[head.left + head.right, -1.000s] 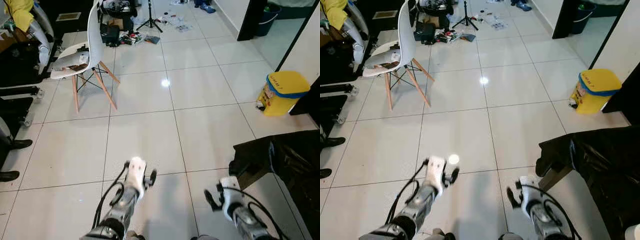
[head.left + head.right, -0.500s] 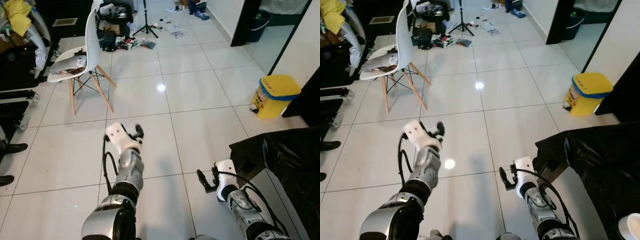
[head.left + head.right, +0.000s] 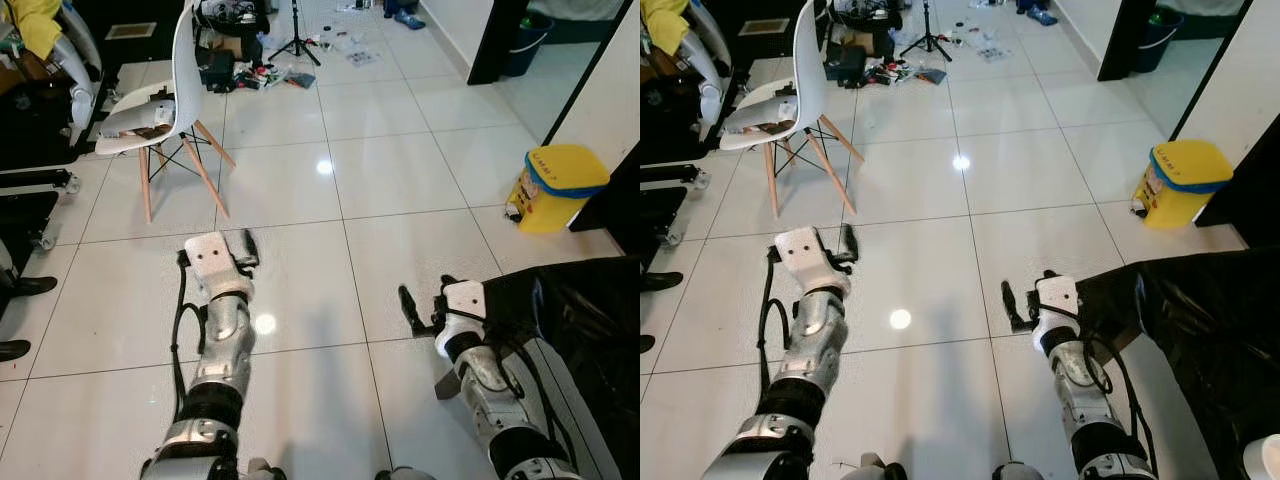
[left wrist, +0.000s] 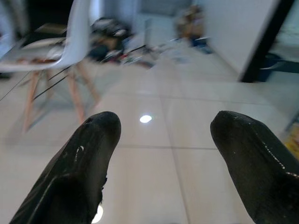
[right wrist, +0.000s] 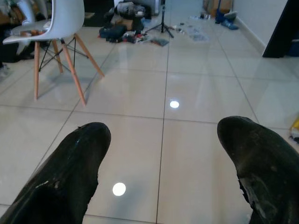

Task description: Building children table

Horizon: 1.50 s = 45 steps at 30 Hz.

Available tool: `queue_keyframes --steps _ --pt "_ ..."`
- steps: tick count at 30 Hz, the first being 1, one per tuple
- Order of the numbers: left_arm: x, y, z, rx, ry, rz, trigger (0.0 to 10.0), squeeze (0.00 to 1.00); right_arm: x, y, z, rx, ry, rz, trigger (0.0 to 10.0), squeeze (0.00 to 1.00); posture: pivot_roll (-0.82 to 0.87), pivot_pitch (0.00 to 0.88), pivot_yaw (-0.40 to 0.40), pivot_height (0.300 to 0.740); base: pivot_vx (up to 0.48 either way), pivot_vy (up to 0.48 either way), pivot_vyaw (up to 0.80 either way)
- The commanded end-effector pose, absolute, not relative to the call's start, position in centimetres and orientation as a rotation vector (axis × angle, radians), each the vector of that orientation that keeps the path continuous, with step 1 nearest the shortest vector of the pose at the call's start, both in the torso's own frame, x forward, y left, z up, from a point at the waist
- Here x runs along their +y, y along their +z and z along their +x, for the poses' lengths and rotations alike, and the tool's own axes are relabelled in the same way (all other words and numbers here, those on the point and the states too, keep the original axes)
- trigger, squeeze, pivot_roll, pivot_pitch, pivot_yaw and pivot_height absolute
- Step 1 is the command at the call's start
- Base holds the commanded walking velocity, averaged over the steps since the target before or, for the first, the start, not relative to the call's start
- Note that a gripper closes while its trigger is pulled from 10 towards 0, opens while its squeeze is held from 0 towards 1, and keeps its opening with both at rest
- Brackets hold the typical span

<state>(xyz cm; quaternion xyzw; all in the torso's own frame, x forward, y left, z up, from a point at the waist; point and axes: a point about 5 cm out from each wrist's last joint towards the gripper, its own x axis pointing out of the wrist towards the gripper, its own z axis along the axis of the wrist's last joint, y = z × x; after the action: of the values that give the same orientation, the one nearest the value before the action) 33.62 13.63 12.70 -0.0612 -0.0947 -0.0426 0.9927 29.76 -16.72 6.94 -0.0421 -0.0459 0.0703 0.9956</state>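
Observation:
Both my arms reach forward over the pale tiled floor. My left gripper (image 3: pixel 237 243) is open, and in the left wrist view its two black fingers (image 4: pixel 84 158) stand wide apart with only floor between them. My right gripper (image 3: pixel 424 294) is open too, its fingers (image 5: pixel 70 168) spread over bare tiles. Just to the right of the right arm lies a bulky shape under black plastic sheeting (image 3: pixel 580 320). What is under the sheeting is hidden.
A white shell chair (image 3: pixel 165 95) on wooden legs stands at the far left with something on its seat. A yellow bin (image 3: pixel 560 185) sits by the right wall. Clutter and a tripod (image 3: pixel 265 50) lie beyond. A person's shoes (image 3: pixel 25 290) are at the left edge.
Both arms have stretched further forward from low near my body. The left gripper rose first, then the right one came up beside the black sheeting. The camera shifted slightly.

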Motion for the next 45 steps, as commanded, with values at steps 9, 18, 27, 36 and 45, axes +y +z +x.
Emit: queue_keyframes --steps 9,18,27,36,45 --pt "13.0 13.9 31.2 -0.233 -0.207 -0.03 10.0 0.0 -16.8 11.6 29.1 -0.261 0.077 -0.028 10.0 0.0 -0.16 0.108 0.019 0.74 0.0 0.0 0.0" --pt "13.7 15.5 30.7 -0.232 -0.189 -0.064 10.0 0.0 -17.3 14.1 28.3 -0.343 0.034 -0.01 10.0 0.0 -0.16 0.111 0.023 0.74 0.0 0.0 0.0" --pt "14.2 17.4 31.0 -0.241 -0.211 -0.056 10.0 0.0 -17.8 16.2 28.1 -0.377 -0.004 -0.064 10.0 0.0 -0.17 0.066 0.036 0.74 0.0 0.0 -0.06" --pt "13.4 19.1 31.6 -0.248 -0.267 -0.029 10.0 0.0 -17.8 17.4 28.4 -0.371 -0.022 -0.055 10.0 0.0 -0.18 0.077 0.059 0.74 0.0 0.0 -0.76" --pt "13.4 21.0 32.5 -0.26 -0.245 -0.062 10.0 0.0 -17.8 19.2 28.7 -0.402 -0.041 -0.075 10.0 0.0 -0.19 0.087 0.067 0.74 0.0 0.0 -0.76"
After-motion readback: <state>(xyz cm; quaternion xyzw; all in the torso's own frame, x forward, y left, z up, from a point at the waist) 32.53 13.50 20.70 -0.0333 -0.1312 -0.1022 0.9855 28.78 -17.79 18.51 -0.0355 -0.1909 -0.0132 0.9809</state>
